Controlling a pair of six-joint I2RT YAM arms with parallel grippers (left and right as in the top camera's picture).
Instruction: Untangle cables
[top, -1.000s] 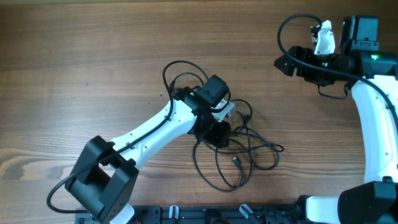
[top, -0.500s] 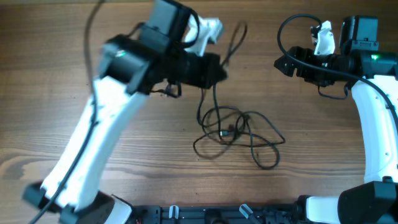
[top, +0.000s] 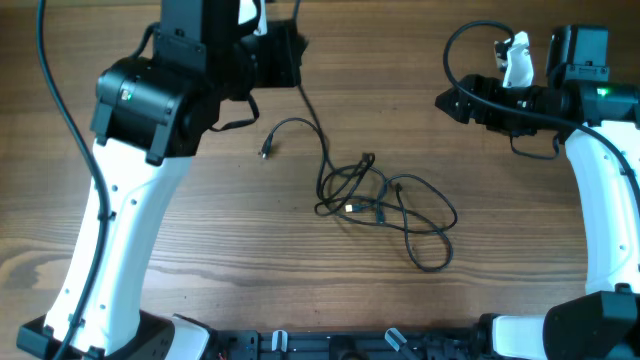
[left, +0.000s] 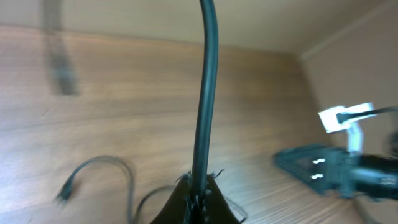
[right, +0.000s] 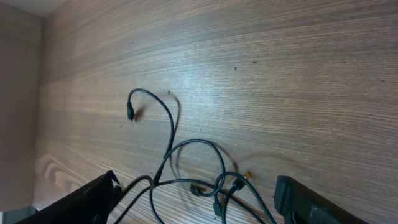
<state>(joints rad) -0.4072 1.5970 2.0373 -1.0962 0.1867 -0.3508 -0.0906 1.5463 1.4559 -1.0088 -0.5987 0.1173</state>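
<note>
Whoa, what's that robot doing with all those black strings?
It is sorting out tangled cables. The left hand is pinched shut on one strand and holds it up high, so the strand runs down to the knot lying on the wooden table. One plug end lies loose beside the knot. The right hand hangs open off to the side, holding nothing. The knot is not undone yet.

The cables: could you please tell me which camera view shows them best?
The overhead view: it shows the cables whole, tangle, free plug end and the strand leading to the left gripper. The right wrist view cuts off the lower loops; the left wrist view shows one strand close up, the rest blurred.
</note>
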